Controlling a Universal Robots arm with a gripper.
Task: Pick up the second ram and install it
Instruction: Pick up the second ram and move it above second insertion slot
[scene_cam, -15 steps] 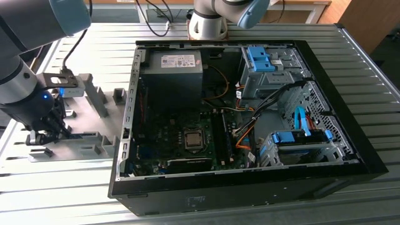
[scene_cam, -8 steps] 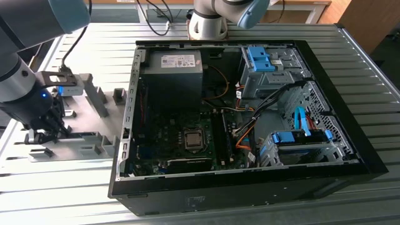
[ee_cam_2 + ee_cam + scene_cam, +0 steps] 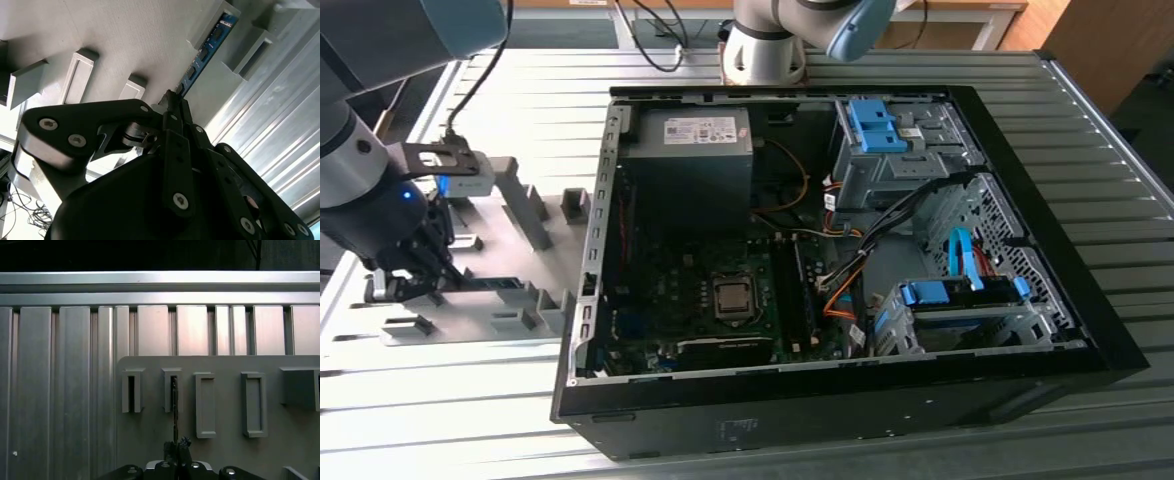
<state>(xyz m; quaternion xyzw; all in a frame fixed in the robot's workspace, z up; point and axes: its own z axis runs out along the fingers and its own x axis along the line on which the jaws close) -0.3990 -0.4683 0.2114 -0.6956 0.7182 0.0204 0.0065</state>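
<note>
Second wrist view: second ram [image 3: 207,47] stands on edge in the fixture plate [image 3: 125,40] slots, on the desk [image 3: 480,420].
Hand [image 3: 172,100]: fingertips pinched on the ram's near end.
Progress: grasp looks made; not yet lifted, not installed in computer case [image 3: 854,415].

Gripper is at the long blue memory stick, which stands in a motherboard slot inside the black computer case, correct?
No. The gripper is at the long blue circuit-board memory stick, but the stick stands in the grey slotted fixture plate, outside the black computer case; the second wrist view shows it.
</note>
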